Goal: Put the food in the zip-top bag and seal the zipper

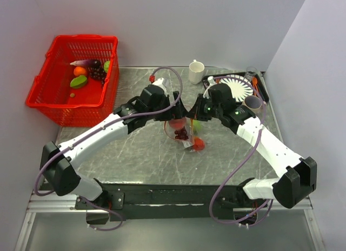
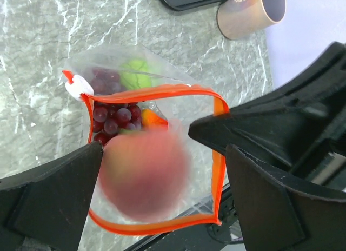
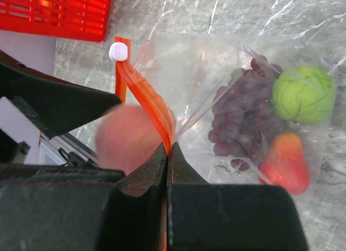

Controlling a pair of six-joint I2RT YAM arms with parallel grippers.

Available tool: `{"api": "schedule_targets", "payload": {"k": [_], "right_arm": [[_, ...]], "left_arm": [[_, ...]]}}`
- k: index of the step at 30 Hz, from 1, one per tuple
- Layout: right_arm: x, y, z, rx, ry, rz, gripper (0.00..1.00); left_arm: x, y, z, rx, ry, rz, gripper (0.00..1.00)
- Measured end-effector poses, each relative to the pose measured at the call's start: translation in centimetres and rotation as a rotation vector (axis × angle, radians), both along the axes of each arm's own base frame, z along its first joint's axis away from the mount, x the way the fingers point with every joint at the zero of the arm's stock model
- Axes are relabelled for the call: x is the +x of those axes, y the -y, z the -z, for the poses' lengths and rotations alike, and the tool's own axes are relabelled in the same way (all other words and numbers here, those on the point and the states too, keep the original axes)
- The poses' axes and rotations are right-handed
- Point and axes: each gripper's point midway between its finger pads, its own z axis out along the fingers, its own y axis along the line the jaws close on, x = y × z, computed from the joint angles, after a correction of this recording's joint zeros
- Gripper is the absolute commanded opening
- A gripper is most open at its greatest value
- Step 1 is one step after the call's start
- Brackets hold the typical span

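Pink fruit (image 2: 145, 172) blurs between spread left jaws — right jaws pinch the zipper (image 3: 147, 98).

The left arm (image 1: 102, 133) and right arm (image 1: 266, 144) stretched inward, wrists nearly meeting, the left gripper (image 2: 145, 143) with jaws spread wide, the right gripper (image 3: 168, 149) with jaws pressed shut.

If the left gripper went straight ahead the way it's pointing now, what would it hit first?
Most likely the blurred pinkish fruit between the fingers of the open left gripper, then the open mouth of the zip-top bag beneath it; the depth between them is unclear.
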Motion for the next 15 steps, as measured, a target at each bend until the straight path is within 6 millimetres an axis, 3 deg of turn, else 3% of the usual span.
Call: {"api": "schedule_targets", "payload": {"k": [5, 10, 13, 15], "right_arm": [[0.0, 0.0, 0.0, 0.002, -0.002, 0.003, 0.0], [0.1, 0.1, 0.0, 0.003, -0.003, 0.005, 0.0], [0.1, 0.2, 0.0, 0.003, -0.003, 0.007, 0.0], [0.2, 0.3, 0.0, 0.002, -0.003, 0.01, 0.0]], "left_arm": [[-0.3, -0.5, -1.4, 0.038, 0.02, 0.021, 0.99], [0.1, -1.5, -5.1, 0.062, 0.075, -0.004, 0.99], [0.6, -3.2, -6.9, 0.088, 0.109, -0.048, 0.99], [1.4, -5.4, -7.9, 0.109, 0.119, -0.1, 0.99]]}}
